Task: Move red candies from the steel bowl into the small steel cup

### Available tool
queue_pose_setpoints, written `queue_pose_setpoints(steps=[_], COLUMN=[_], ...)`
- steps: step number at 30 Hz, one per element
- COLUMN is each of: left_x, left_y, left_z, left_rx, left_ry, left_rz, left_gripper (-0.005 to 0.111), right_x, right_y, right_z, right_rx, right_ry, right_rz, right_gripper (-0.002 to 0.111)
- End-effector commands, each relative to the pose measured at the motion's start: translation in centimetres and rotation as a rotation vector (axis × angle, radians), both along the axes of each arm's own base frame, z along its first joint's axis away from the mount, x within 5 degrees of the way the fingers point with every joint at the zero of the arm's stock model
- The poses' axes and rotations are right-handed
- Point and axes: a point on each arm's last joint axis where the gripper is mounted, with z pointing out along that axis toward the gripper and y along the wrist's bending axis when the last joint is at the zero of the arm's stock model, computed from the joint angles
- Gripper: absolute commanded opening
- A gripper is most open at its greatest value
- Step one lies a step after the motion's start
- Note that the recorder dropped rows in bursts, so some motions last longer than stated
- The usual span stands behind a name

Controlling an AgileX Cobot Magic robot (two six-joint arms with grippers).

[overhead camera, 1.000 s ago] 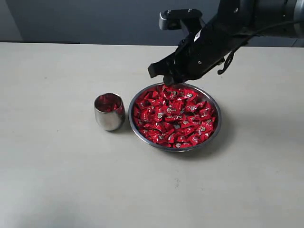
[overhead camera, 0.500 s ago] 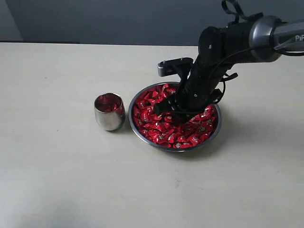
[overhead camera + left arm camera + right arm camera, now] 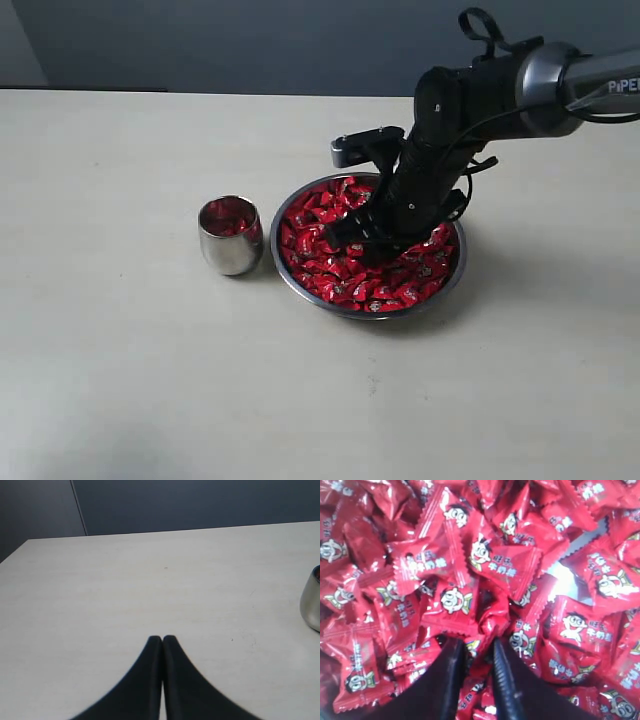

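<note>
I'm watching the right gripper (image 3: 362, 243), which is reaching down into the heap of red candies (image 3: 325, 215). In the right wrist view its two dark fingers (image 3: 451, 655) are standing almost together, with only a narrow slot between them. A fold of red wrapper is sitting in that slot, but the right gripper (image 3: 477, 647) is not yet pinching a candy from the pile. All around the fingertips the red candies (image 3: 500, 565) are lying crumpled against each other, each showing a small white cartoon face. A little way beyond the fingers a patch of bare metal of the steel bowl (image 3: 565, 577) is glinting through the heap.

The steel bowl (image 3: 273, 250) is ringing the gripper on every side and is looking full. The dark arm (image 3: 480, 95) is rising from the gripper up and away toward the far right of the table (image 3: 120, 350).

Just outside the bowl, on the side away from the arm, the small steel cup (image 3: 230, 240) is standing upright, very close to the bowl's rim. A few red wrappers are showing inside it.

The left gripper (image 3: 162, 641) is hanging over bare table (image 3: 150, 580), well apart from the bowl. Its two black fingers are pressing flat against each other with nothing between them. The small steel cup (image 3: 312, 600) is just peeking in at the edge of the left wrist view.
</note>
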Motion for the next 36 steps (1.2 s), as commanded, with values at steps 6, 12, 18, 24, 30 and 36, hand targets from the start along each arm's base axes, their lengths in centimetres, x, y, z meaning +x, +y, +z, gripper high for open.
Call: queue_pose_setpoints(steps=[6,12,18,24,30,36], left_x=[0.0,0.0,0.0,0.0,0.0,0.0], left_y=[0.0,0.0,0.0,0.0,0.0,0.0], left_z=[0.0,0.0,0.0,0.0,0.0,0.0], left_rx=[0.002,0.002,0.002,0.002,0.002,0.002], left_ry=[-0.012,-0.012,-0.012,-0.012,-0.012,-0.012], left_rz=[0.002,0.002,0.002,0.002,0.002,0.002], left_gripper=[0.000,0.000,0.000,0.000,0.000,0.000], right_x=[0.1,0.2,0.2,0.1,0.0,0.3], right_y=[-0.1,0.0,0.0,0.1,0.1,0.2], right_z=[0.2,0.2,0.2,0.2,0.2,1.4], right_rx=[-0.006,0.008,0.012,0.014,0.008,0.018], right_ry=[-0.004,-0.013,-0.013,-0.006,0.001,-0.022], right_rz=[0.036,0.026,0.024,0.023,0.026,0.034], right_gripper=[0.037,0.031,0.031,0.013,-0.001,-0.001])
